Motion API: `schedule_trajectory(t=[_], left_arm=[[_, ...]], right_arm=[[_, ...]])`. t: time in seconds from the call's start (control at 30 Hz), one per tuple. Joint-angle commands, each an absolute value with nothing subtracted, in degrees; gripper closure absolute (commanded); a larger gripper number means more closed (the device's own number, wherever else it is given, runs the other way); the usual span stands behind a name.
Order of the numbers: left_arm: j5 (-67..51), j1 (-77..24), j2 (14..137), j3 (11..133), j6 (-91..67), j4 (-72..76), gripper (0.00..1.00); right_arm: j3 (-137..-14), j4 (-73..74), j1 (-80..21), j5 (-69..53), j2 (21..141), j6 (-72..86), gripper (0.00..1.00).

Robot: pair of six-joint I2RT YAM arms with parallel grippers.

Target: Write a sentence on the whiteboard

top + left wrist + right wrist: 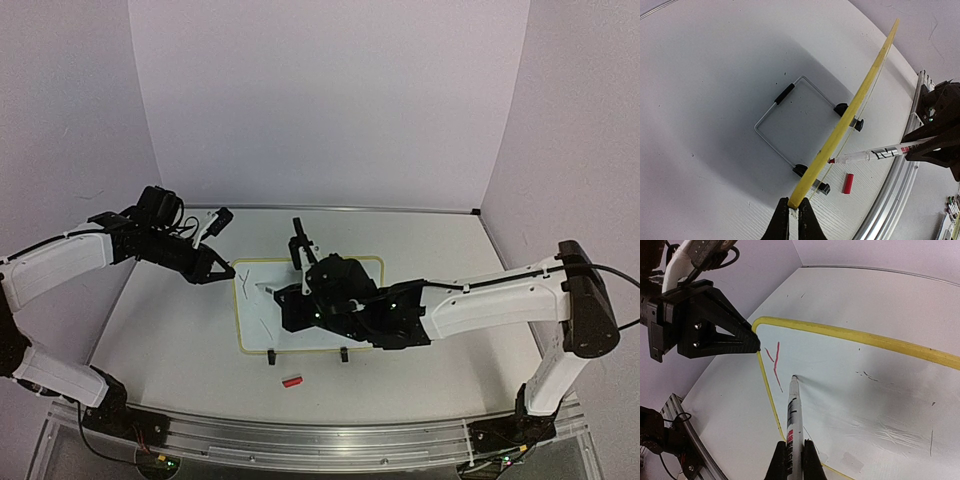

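The left end effector point(790, 212) is pinching the yellow edge of the whiteboard point(262, 315) on its left side, clenched tight. The right end effector point(792, 455) is clenched around a marker point(793, 410), and the tip is pointing down at the white face just beside a red mark point(775, 362) that looks like a Y. I think the tip is touching the board, but it is hard to be sure from here. The whiteboard is standing in the middle of the table point(170, 330), between the two arms, with its black clip feet facing the near side.

Here is what could be going wrong. If the marker is pushing too hard, the board could be sliding or twisting out of the pinch, because only one edge is being held. If the marker is tipping in the grip, the next letter could be coming out wobbly or bumping into the Y. The board's face is looking smudgy with small dark specks, so the ink could be skipping there.

A red cap point(291, 381) is sitting on the table just in front of the board. A thin wire stand point(771, 107) is lying under the board. The table is white and smooth, and plain pale walls point(330, 100) are standing close around it
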State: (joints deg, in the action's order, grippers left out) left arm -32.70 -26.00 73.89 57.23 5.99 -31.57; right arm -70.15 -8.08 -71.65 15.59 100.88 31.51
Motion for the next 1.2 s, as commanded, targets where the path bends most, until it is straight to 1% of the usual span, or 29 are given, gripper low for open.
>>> schedule_trajectory(t=[0.0,0.6,0.8,1.17], left_arm=[[-31.2,-26.5,72.9,57.9,6.3,-33.0,1.0],[-30.9,-26.7,72.8,57.9,6.4,-33.2,1.0],[-30.9,-26.7,72.7,57.9,6.4,-33.1,1.0],[-30.8,-26.8,72.9,57.9,6.4,-33.2,1.0]], right_arm=[[-71.8,-9.2,-71.2,16.5,101.1,31.0,1.0],[-71.8,-7.8,-71.1,12.8,103.3,32.3,1.0],[-70.2,-7.3,-71.0,13.9,101.6,32.9,1.0],[-71.1,-6.2,-71.0,15.4,99.7,31.0,1.0]])
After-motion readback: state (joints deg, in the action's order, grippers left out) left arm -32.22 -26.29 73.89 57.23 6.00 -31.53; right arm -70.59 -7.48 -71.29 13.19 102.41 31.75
